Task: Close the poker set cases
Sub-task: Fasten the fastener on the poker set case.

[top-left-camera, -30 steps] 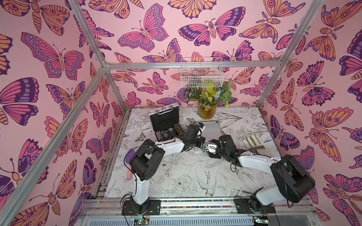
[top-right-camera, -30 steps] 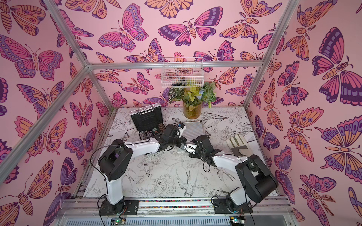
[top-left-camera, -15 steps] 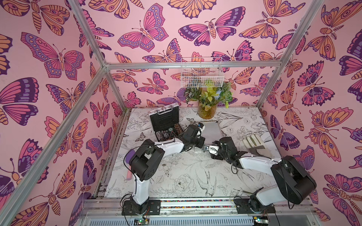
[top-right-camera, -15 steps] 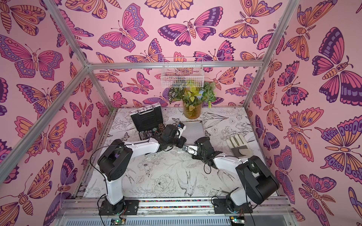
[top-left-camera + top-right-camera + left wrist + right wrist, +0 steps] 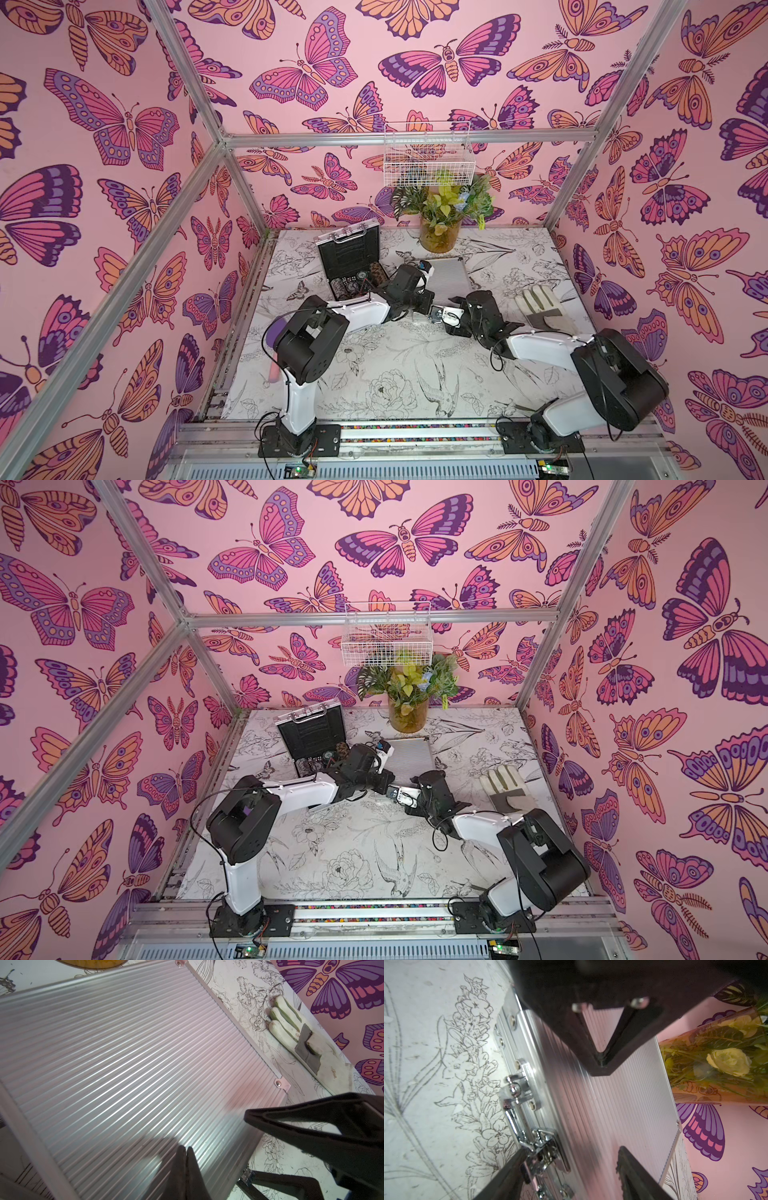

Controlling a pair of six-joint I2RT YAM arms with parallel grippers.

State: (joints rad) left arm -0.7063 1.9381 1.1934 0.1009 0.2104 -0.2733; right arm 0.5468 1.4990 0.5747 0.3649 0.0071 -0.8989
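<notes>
Both top views: left arm (image 5: 361, 311) hides the closed case's (image 5: 451, 276) left edge. Contents of the open case (image 5: 349, 259) too small to read, probably chips (image 5: 338, 286). Right wrist view: latch (image 5: 544, 1147) blurred, vase (image 5: 716, 1059) cropped by frame.

Both top views are bright and evenly lit, seemingly from overhead, with only faint, soft shadows on the table (image 5: 374, 365). The aluminium frame posts (image 5: 187, 75) splay toward the picture edges, stretched by the wide lens. In the left wrist view the closed poker case (image 5: 124, 1059) shows white glare streaks along its ribs, a pink cast, and a dark shadow around the blurred left gripper (image 5: 186, 1149). In the right wrist view the chrome latch (image 5: 542, 1145) glints, while the nearest black parts are out of focus.
</notes>
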